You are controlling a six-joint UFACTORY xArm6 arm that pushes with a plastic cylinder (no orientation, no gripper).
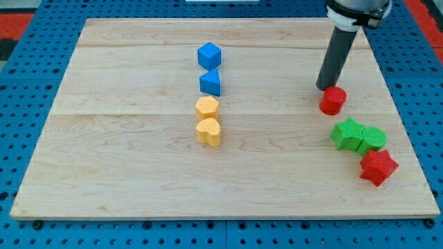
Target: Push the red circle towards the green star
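Note:
The red circle (333, 101) is a short red cylinder at the board's right. My tip (323, 88) rests just at its upper left edge, touching or nearly touching it. The green star (348, 134) lies a little below the red circle, slightly to the right, with a gap between them. A green round block (374, 138) sits against the star's right side.
A red star (378, 167) lies below the green blocks near the board's right edge (408, 131). A column at the board's middle holds a blue cube (209, 54), a blue block (211, 83), a yellow block (207, 108) and a yellow heart (209, 131).

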